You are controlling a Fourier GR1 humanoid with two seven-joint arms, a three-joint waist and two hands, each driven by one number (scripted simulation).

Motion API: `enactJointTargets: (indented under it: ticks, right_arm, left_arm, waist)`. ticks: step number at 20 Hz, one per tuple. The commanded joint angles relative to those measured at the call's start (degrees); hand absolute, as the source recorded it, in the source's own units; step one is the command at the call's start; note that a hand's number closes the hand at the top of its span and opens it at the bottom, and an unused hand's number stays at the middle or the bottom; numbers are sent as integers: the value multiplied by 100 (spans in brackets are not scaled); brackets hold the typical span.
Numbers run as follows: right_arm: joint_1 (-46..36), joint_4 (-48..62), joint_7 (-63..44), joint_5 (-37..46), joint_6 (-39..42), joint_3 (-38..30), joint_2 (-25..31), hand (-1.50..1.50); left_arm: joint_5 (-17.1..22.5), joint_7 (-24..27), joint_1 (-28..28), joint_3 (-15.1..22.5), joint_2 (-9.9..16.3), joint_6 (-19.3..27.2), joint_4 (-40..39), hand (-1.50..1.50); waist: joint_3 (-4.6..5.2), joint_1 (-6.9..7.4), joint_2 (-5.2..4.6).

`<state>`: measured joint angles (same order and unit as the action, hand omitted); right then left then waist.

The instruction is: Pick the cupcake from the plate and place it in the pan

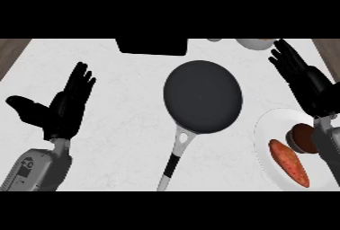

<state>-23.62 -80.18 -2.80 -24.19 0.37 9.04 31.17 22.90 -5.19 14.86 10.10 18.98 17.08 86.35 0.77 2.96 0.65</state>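
A dark round pan (203, 95) lies in the middle of the counter, its white and black handle (174, 158) pointing toward me. At the right edge stands a white plate (272, 134) holding a brown cupcake (302, 137) and an orange-red sweet potato (288, 162). My right hand (302, 78) hovers open above and beyond the plate, fingers straight and pointing away; its forearm (327, 143) hides part of the cupcake. My left hand (63, 105) rests open at the left, fingers up, thumb spread out to the side.
A black box-like object (151, 46) sits at the far edge behind the pan. A white bowl (254, 43) stands at the far right corner. Brown strips of floor or wood show beyond the counter's left and right far corners.
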Motion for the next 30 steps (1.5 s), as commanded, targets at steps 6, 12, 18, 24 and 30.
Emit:
enactJointTargets:
  ticks: [6,12,18,24,30]
  right_arm:
    - [146,-69,825,-867,880,-1080,314,-150]
    - [932,625,1296,-304,-1632,-2356,-71,150]
    - [2717,-613,2516,109,-748,-2278,-76,-150]
    - [2953,-1345,1167,878,-789,-2093,1144,-150]
    - [2641,-1369,-589,1755,-296,-1519,2623,-150]
  left_arm:
    - [-1093,-487,-865,-309,1642,139,-917,0]
    - [-927,-517,-1196,-295,1459,128,-1112,0]
    - [-1197,-795,-875,-274,1307,66,-1068,0]
    - [-1184,-504,-958,-400,1385,-153,-1300,0]
    - [-1197,-641,-784,-312,1380,-296,-1249,0]
  waist:
    - [-106,-300,-76]
    - [-114,-642,-52]
    - [-76,-393,-48]
    - [-59,-414,-43]
    - [-48,-259,-84]
